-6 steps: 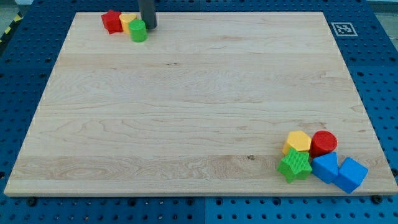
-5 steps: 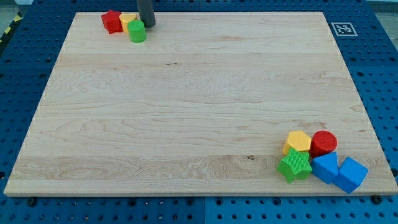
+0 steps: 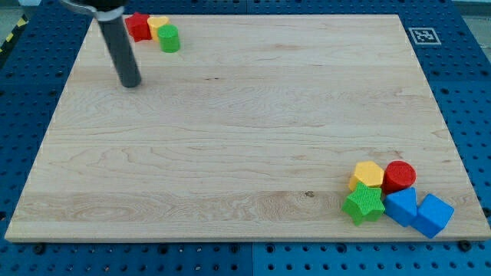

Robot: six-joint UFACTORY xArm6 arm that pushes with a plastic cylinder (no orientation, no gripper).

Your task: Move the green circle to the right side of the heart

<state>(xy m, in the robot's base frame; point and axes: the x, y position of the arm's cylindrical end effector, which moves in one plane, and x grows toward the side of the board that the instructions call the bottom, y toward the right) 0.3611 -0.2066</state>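
Observation:
The green circle (image 3: pixel 169 38) sits at the board's top left, touching the lower right of a yellow heart (image 3: pixel 157 27). A red block (image 3: pixel 138 26) touches the heart on its left. My tip (image 3: pixel 131 82) rests on the board below and to the left of this group, clear of all three blocks. The rod slants up toward the view's top left.
A cluster sits at the board's bottom right: a yellow block (image 3: pixel 367 175), a red circle (image 3: pixel 399 175), a green star (image 3: pixel 364 204) and two blue blocks (image 3: pixel 400 205) (image 3: pixel 433 215). A marker tag (image 3: pixel 423 35) lies at the top right corner.
My tip has left its place just right of the green circle and moved down and to the left. The green circle and its neighbours have hardly moved.

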